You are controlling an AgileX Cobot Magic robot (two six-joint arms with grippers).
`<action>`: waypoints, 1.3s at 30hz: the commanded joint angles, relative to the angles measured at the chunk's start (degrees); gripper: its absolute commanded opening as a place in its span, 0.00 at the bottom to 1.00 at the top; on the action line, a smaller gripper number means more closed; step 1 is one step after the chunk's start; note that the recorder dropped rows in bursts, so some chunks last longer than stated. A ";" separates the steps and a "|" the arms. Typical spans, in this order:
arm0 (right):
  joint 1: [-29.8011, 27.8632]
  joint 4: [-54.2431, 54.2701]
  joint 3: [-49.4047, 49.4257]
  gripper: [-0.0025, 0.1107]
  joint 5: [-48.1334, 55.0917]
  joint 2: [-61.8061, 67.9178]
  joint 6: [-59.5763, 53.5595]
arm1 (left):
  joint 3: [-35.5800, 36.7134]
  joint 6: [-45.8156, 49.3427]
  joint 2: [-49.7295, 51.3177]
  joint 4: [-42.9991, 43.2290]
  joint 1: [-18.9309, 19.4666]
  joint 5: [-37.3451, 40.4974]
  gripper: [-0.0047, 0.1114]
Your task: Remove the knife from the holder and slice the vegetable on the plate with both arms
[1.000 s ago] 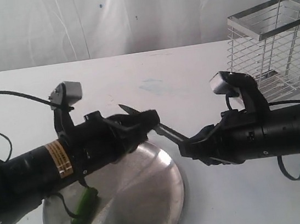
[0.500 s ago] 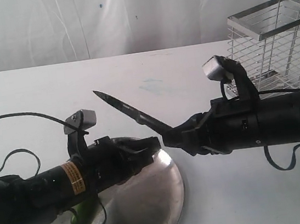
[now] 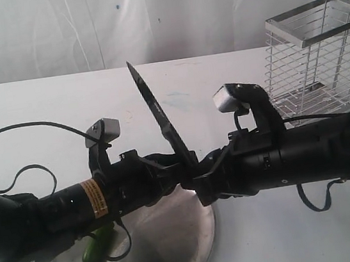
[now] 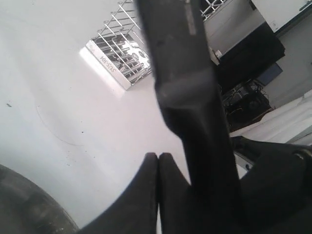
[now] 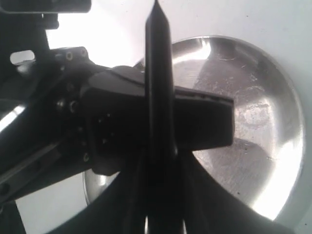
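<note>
Clearly the fetching step is done: the knife (image 3: pixel 158 114) is out of the holder (image 3: pixel 319 47), which stands on the far right of the table (image 3: pixel 261 242), well apart from both arms. The right hand (image 5: pixel 161 195) is clamped on the knife's handle end. The dark blade rises steeply from it, with its tip pointing up and towards the far left, above the far edge of the plate (image 3: pixel 171 248).

The left hand (image 4: pixel 158 165) is closed on nothing, and its fingertips press together in the left wrist view. The knife passes just beside them, but I cannot tell whether they touch it.

The vegetable (image 3: pixel 98 243) lies whole on the near left of the plate, partly under the left arm (image 3: pixel 75 205).

So I judge the step in hand to be bringing the knife to the cutting spot; no cut shows yet.

The next move calls for two things:
- The right hand needs to tip the blade down from its upright slant and bring it across towards the near left of the plate, edge down over the pepper.
- The left hand needs to spread its fingers and settle on the vegetable to steady it, away from the blade's line.

The two hands are crowded close over the plate, so the swing needs care.
</note>
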 commanded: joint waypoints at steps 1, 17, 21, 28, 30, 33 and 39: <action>0.47 -0.12 0.06 0.02 -0.82 1.48 -0.65 | -0.50 -0.30 -0.26 2.12 -0.24 -2.17 0.04; 0.47 -0.12 -0.05 0.02 -5.10 4.70 -1.47 | -0.50 -0.66 -0.26 3.03 -0.24 -2.17 0.04; 0.47 -0.12 -0.05 0.02 -5.21 4.05 -2.69 | -0.50 1.95 -0.26 2.15 0.02 -2.17 0.04; 0.47 -0.12 -0.05 0.02 -8.67 3.01 -2.69 | 1.28 1.85 -1.57 3.68 9.65 -1.04 0.04; 0.47 -0.12 -0.05 0.02 -8.97 2.91 -2.69 | 2.79 1.85 -2.05 5.07 12.79 -0.80 0.04; 0.47 -1.57 0.05 0.02 -9.42 2.79 -0.14 | 4.70 -1.29 -2.49 5.37 17.85 -1.28 0.04; 0.47 -15.94 0.05 0.02 -8.93 -3.28 14.60 | 4.82 -6.22 -7.06 7.55 23.53 -2.17 0.04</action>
